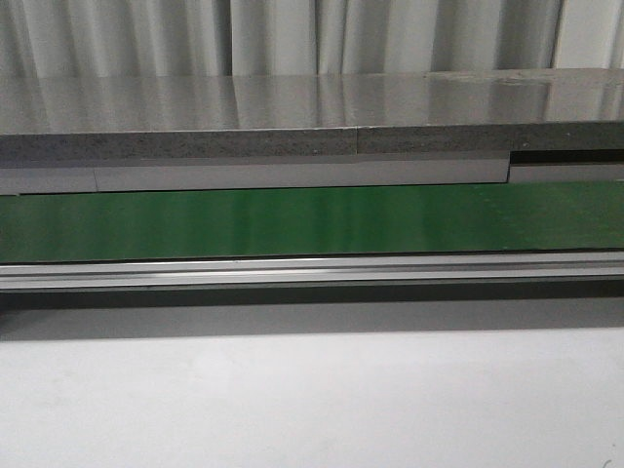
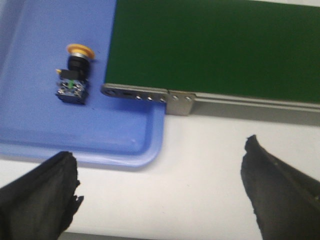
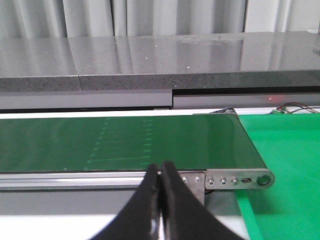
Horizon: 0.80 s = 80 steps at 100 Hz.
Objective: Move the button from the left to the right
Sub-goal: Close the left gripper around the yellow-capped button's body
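The button (image 2: 75, 75) lies on its side in a blue tray (image 2: 40, 125), its yellow-orange head toward the tray's far part and its black body beside the end of the green conveyor belt (image 2: 215, 50). My left gripper (image 2: 160, 172) hovers open over the white table, just short of the tray's corner, apart from the button. The right gripper (image 3: 160, 172) is shut with nothing between its fingers, in front of the belt's other end (image 3: 125, 142). Neither gripper shows in the front view.
The belt (image 1: 312, 222) runs across the front view behind an aluminium rail (image 1: 312, 271), with a grey counter (image 1: 312, 112) behind it. A bright green mat (image 3: 285, 165) lies past the belt's right end. White table surface (image 1: 312, 400) spans the foreground.
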Tool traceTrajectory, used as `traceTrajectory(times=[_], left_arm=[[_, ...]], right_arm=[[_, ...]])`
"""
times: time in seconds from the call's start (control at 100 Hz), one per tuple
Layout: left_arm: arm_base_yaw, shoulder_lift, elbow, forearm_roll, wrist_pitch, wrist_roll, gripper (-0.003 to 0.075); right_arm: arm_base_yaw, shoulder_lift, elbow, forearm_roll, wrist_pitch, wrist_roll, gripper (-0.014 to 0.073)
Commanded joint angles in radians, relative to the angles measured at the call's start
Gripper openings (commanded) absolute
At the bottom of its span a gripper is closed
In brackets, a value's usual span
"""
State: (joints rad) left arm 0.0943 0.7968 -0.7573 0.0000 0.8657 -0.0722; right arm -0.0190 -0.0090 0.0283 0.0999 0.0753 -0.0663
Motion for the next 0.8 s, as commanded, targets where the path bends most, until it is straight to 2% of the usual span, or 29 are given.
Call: traceTrajectory(times=[0.0, 0.2, 0.55, 0.79], left_arm=[[0.045, 0.075, -0.102, 0.048, -0.050, -0.013, 0.0638], [0.143, 0.291, -0.291, 0.061, -0.045, 0.037, 0.0638], [0.222, 0.692, -0.524, 0.063, -0.051, 0.072, 0.0638], [0.262, 0.921, -0.637, 0.059, 0.016, 0.078, 0.0638]], right_arm=[[0.001, -0.020, -0.018, -0.011, -0.087, -0.002, -0.0068], [0.001, -0.020, -0.018, -0.011, -0.087, -0.002, -0.0068], [0.001, -0.020, -0.018, -0.011, -0.087, -0.002, -0.0068], [0.001, -0.020, -0.018, -0.011, -0.087, -0.002, -0.0068]])
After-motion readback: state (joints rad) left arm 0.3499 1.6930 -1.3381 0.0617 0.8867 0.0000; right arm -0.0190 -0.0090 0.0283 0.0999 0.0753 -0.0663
